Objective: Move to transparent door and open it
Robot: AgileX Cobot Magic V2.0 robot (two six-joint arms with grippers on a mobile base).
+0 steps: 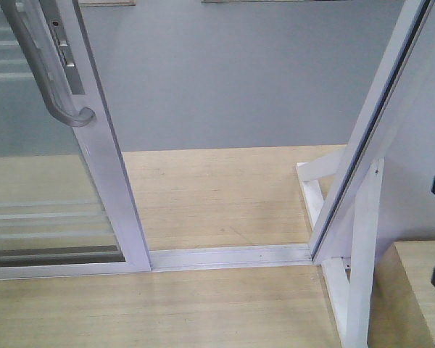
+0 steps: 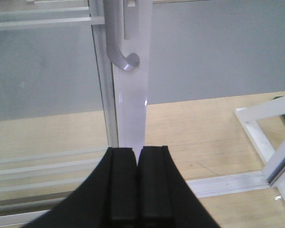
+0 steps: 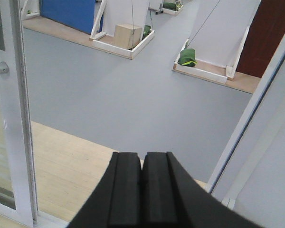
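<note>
The transparent door (image 1: 36,174) stands at the left in the front view, clear glass with thin white bars in a white frame. Its curved silver-grey handle (image 1: 40,65) hangs beside a lock plate (image 1: 65,54). A wide gap lies between the door's edge and the post at the right. My left gripper (image 2: 137,154) is shut and empty, right in front of the door's frame stile (image 2: 130,104) and below the handle's hooked end (image 2: 126,59). My right gripper (image 3: 142,159) is shut and empty, facing the gap; the door's frame (image 3: 12,118) is at its left.
A slanted white frame post (image 1: 373,119) with a brace (image 1: 362,254) bounds the gap on the right. A metal floor track (image 1: 232,255) crosses the wooden floor. Beyond lies grey floor with a cardboard box (image 3: 127,35) and a green bag (image 3: 186,57).
</note>
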